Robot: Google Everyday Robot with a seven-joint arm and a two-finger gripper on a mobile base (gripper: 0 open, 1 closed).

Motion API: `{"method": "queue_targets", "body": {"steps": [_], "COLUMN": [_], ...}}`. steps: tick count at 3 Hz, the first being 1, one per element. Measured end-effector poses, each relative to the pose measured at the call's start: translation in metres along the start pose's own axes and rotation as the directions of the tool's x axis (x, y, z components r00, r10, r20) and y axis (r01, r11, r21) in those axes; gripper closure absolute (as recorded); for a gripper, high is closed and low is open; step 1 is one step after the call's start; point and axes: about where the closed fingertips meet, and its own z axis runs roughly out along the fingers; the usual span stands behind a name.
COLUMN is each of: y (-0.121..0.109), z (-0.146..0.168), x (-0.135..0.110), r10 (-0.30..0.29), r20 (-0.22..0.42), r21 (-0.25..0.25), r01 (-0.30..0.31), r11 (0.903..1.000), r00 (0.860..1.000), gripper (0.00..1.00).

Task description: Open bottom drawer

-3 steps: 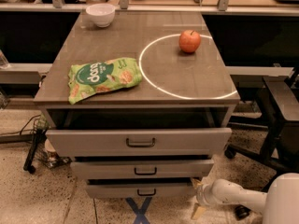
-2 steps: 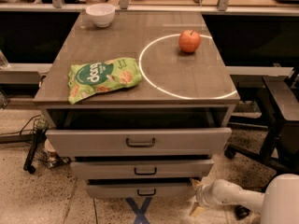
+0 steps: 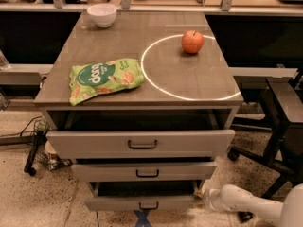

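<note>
The grey cabinet has three drawers, all standing partly out. The bottom drawer [image 3: 118, 203] is the lowest, with a flat grey front and a small dark handle [image 3: 148, 205]. A dark gap shows above its front. My gripper [image 3: 200, 193] is at the end of the white arm [image 3: 246, 203], which reaches in from the bottom right. It is low down, right at the right end of the bottom drawer's front. The middle drawer [image 3: 144, 170] and the top, widest drawer [image 3: 142, 143] stand above it.
On the cabinet top lie a green snack bag [image 3: 105, 79], a red apple [image 3: 192, 41] inside a white ring, and a white bowl [image 3: 102, 14] at the back left. A dark chair [image 3: 284, 112] stands to the right. Cables and a small stand [image 3: 35, 150] are on the floor at the left.
The bottom drawer's front has come further out towards the camera, and the dark gap above it is wider. The gripper stays at its right end.
</note>
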Motion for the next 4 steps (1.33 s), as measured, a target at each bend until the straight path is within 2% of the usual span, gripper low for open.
{"method": "queue_targets", "body": {"steps": [1,2,3,4], "y": [0.015,0.047,0.077,0.096], "z": [-0.011,-0.016,-0.024,-0.029], "x": [-0.003,0.001,0.003,0.003], "r10": [-0.001,0.016,0.032,0.042], "r20": [0.004,-0.006,-0.018,-0.027], "r21": [-0.005,-0.042,-0.085,-0.115], "r01": [0.001,-0.016,-0.034,-0.045], "r11": [1.0,0.999,0.9958,0.9924], "r00": [1.0,1.0,0.999,0.999], "gripper": [0.86,1.0,0.97,0.74]}}
